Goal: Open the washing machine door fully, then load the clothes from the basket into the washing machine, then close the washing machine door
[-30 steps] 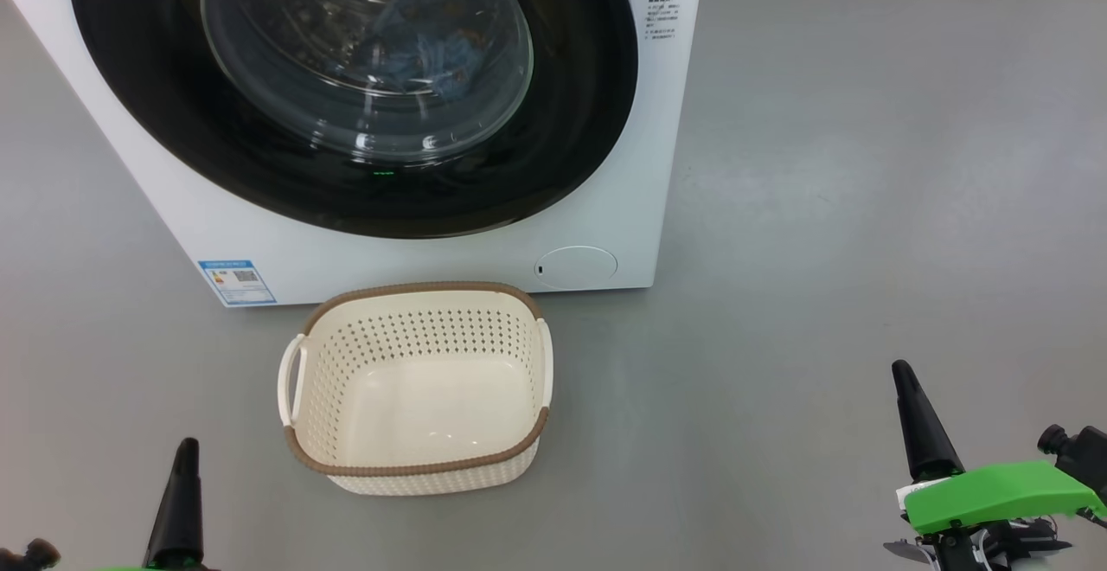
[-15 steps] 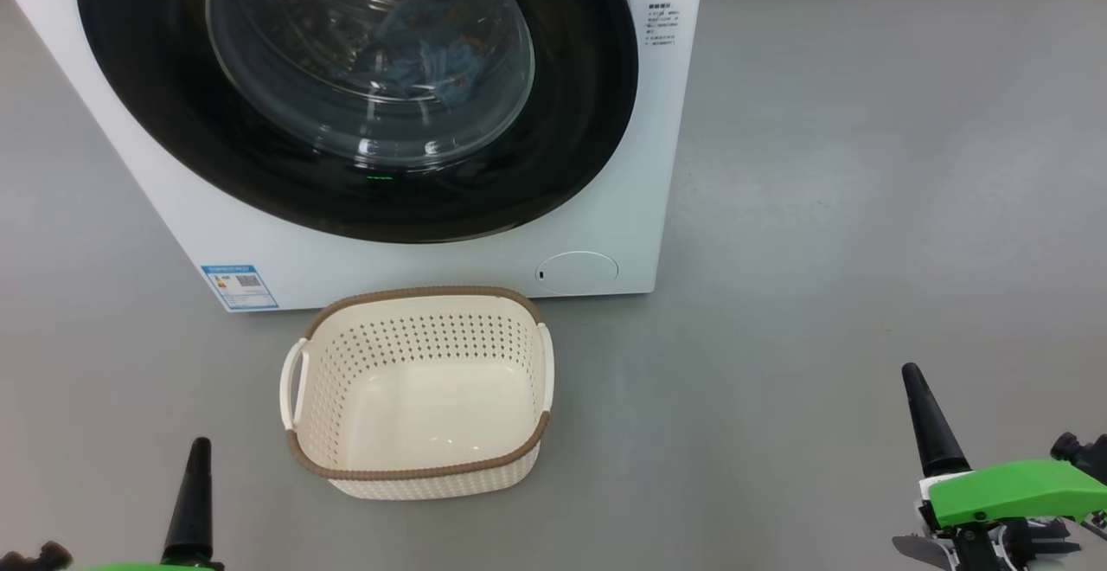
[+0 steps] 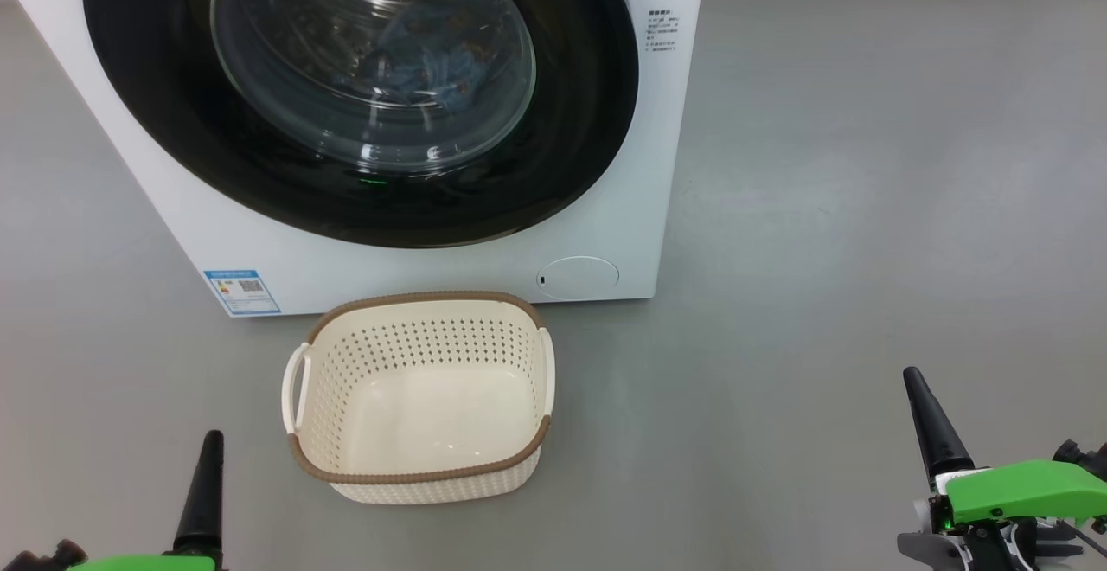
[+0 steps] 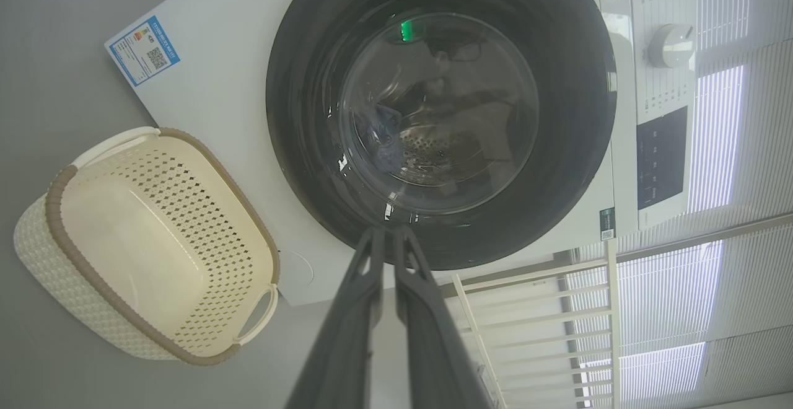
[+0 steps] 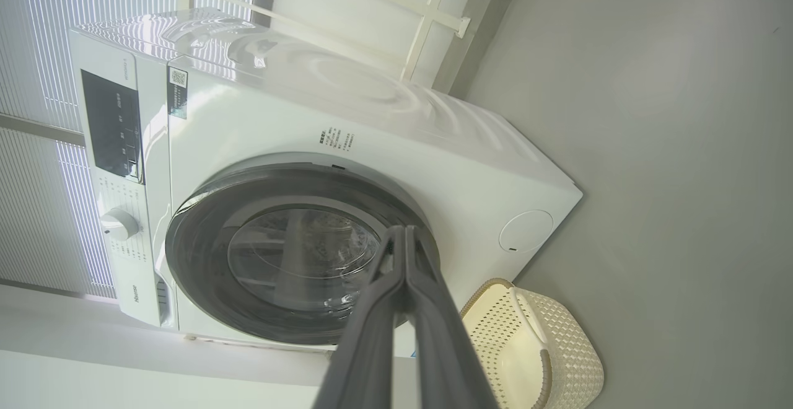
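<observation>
My left gripper and right gripper hang low at either side, well apart from everything. Each pair of long dark fingers is pressed together at the tips and grasps nothing.

Beyond them lies the smooth, matt grey floor. On it, between my arms, stands the basket: cream plastic, rectangular with rounded corners, perforated walls, a brown woven-look rim and a loop handle on each side. Its bottom is bare.

Just behind it is the machine, a white, boxy, hard-faced front-loader with a blue label at one lower corner and a small round flap at the other. The door lies flat against that front. Its wide black rim is glossy, and the clear glass bowl bulges and throws back highlights.

Through the glass I see the clothes, a soft crumpled heap of light blue with orange-brown flecks, resting low in the perforated steel drum. Farther off are a white knob on the control panel and pale slatted blinds.

I judge all three steps done: the basket is emptied, the load is inside and the door is closed. I cannot tell whether the latch has caught. If a move is left, it calls for a flat, gentle press on the slick rim, not a grasp.
</observation>
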